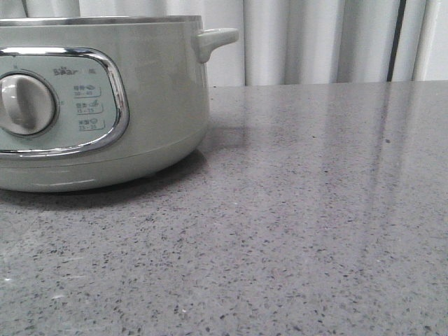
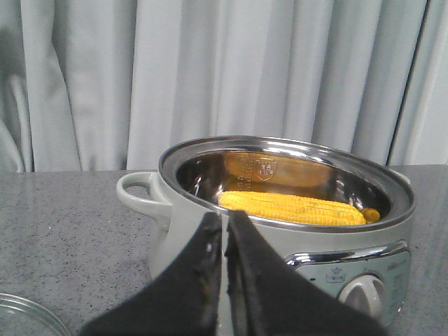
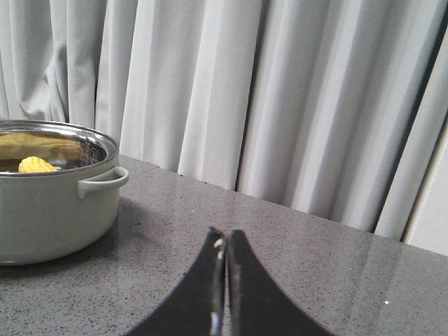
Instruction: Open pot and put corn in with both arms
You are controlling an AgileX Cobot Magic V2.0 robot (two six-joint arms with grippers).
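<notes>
The pale grey-green pot stands at the left of the table, its dial and chrome panel facing the front camera. It is open, with no lid on it. In the left wrist view the pot holds the yellow corn, lying on its side inside. My left gripper is shut and empty, in front of the pot's wall. In the right wrist view the pot sits apart to one side, with the corn's tip showing over the rim. My right gripper is shut and empty above the bare table.
The rim of a clear glass lid lies on the grey speckled table beside the pot. White curtains hang behind the table. The pot's side handle sticks out toward the right.
</notes>
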